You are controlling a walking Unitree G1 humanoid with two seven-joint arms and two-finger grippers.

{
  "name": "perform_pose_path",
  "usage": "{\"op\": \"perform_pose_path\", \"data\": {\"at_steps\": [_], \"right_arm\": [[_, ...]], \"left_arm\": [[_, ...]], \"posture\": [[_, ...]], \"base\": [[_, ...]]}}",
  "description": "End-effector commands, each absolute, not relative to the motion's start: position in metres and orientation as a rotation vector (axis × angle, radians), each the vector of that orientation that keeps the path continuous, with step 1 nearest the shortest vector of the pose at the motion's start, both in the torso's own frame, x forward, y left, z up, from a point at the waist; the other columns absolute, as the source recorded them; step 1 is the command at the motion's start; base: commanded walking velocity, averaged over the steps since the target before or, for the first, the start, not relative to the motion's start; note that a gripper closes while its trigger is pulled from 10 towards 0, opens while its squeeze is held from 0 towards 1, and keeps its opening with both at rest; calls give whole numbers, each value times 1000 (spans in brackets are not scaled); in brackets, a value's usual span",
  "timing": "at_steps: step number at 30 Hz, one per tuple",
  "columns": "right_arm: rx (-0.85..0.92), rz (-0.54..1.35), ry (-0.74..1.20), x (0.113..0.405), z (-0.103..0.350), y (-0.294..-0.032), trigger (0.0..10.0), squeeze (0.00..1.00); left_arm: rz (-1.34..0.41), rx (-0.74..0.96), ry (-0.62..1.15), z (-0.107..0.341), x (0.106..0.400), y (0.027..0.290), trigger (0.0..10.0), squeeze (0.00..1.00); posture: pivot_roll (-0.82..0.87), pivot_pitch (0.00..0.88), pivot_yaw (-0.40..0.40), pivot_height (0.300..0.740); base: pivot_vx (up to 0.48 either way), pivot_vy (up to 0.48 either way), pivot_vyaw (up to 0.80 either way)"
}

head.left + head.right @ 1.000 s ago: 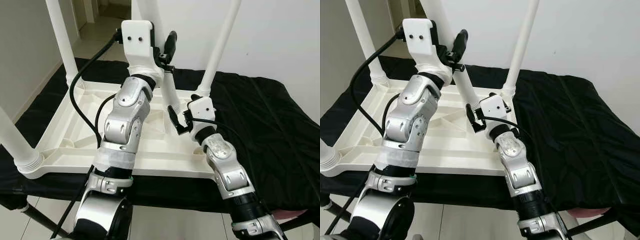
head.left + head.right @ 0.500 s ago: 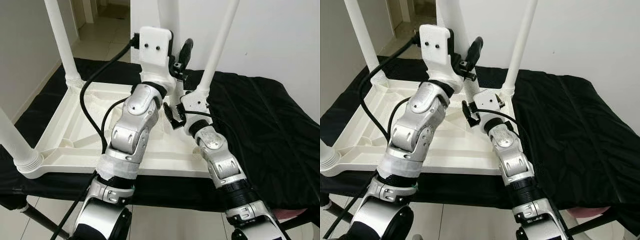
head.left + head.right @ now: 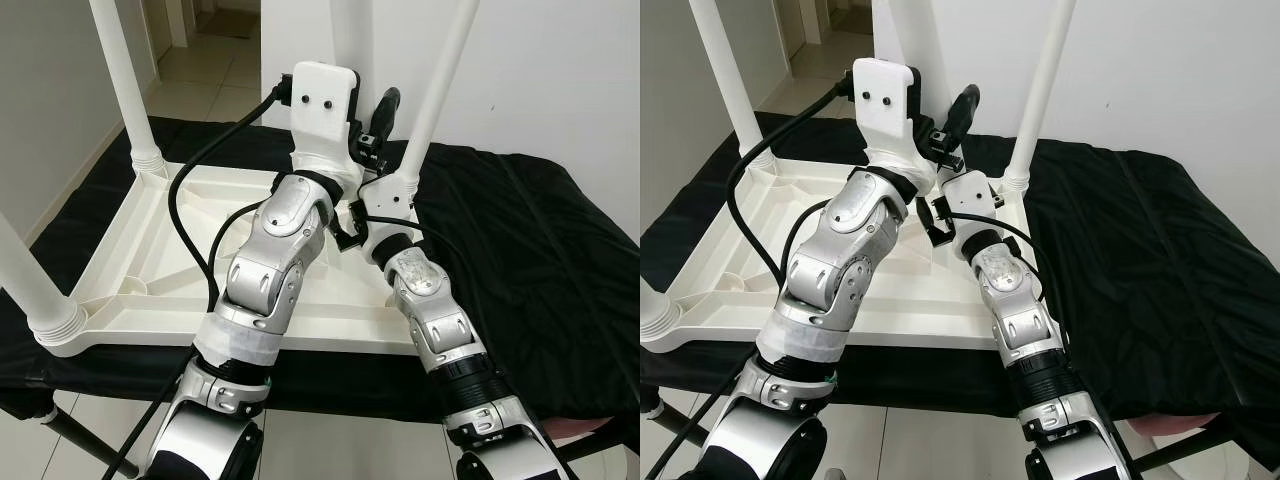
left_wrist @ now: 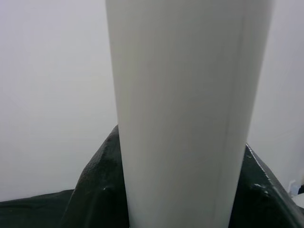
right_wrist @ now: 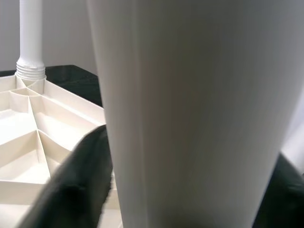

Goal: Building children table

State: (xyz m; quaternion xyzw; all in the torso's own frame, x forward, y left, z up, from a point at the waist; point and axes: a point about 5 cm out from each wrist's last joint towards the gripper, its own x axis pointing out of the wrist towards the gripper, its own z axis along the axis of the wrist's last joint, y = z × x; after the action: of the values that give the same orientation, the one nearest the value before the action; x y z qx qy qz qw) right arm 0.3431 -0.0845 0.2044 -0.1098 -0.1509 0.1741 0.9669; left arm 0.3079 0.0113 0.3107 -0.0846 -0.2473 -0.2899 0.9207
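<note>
I am working on a white plastic children's table (image 3: 150,250) that is lying upside down on a desk (image 3: 520,250) covered in black cloth, its ribbed underside facing up. Three white legs are standing upright in its corners: one at the far left (image 3: 125,80), one at the near left (image 3: 30,280) and one at the far right (image 3: 440,90).

I am holding a fourth white leg (image 4: 185,114) with both arms, near the far right corner. My left gripper (image 3: 375,125) is raised and is clamped around the leg, its black fingers (image 4: 95,190) showing on either side of the leg in the left wrist view. My right gripper (image 3: 345,232) is lower down, just above the table's underside, and is likewise closed around the leg, with a dark finger (image 5: 71,185) beside it.
</note>
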Motion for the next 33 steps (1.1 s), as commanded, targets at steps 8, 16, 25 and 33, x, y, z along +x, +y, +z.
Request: {"op": "perform_pose_path", "data": {"at_steps": [8, 16, 25, 33], "right_arm": [[-204, 329, -311, 349, 207, -89, 0, 0], [-192, 273, -289, 354, 205, -94, 3451, 0], [-115, 204, -259, 359, 205, -100, 10000, 0], [-11, 139, -223, 363, 205, -108, 10000, 0]], "left_arm": [[-646, -294, -488, 309, 293, -10, 10000, 0], [-671, -279, -494, 307, 289, -14, 10000, 0], [-712, -292, -501, 308, 287, -13, 10000, 1000], [-722, -262, -502, 307, 286, -12, 10000, 973]], "posture": [[-12, 0, -67, 740], [-14, 0, -67, 740], [-13, 0, -65, 740], [-12, 0, -69, 740]], "base": [[0, 0, 0], [0, 0, 0], [0, 0, 0], [0, 0, 0]]}}
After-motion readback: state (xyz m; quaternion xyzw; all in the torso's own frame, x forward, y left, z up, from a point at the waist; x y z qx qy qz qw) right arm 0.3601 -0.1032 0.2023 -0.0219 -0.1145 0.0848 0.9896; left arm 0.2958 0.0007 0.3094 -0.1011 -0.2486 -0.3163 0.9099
